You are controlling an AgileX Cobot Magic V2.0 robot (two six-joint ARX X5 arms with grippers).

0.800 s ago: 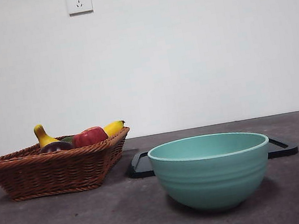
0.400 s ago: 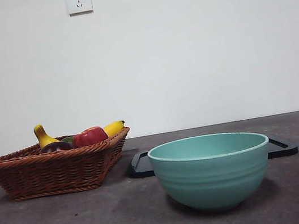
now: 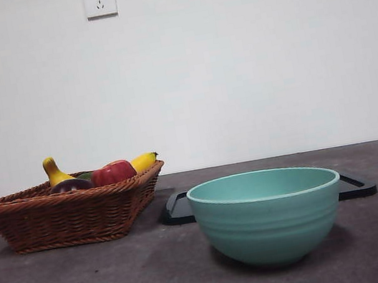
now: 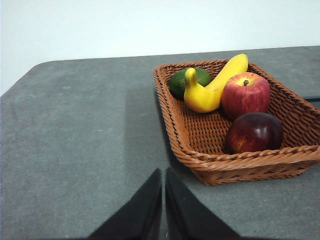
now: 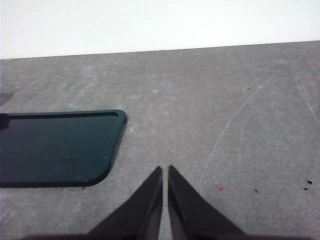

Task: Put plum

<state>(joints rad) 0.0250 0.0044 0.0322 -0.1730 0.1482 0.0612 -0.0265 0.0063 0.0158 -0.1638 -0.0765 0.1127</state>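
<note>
1. Left gripper: jaws nearly together with only a thin slit between, empty, hanging over bare table just short of the near corner of the wicker basket.
2. Plum: ahead and off to the side of the jaws, inside the basket, tucked against the nearest wall.
3. Probably firm, light, glossy and slippery; best taken across the widest part from above, jaws opened wide first.
4. Red apple touching or nearly touching the plum on the far side; little room for a finger there.
5. Yellow banana and green fruit further off, toward the far end.
6. Basket wall likely to block a low approach.
7. Right gripper: likewise almost closed and empty, waiting beside a dark tray.
8. Teal bowl in front of the tray, beside the basket.
</note>
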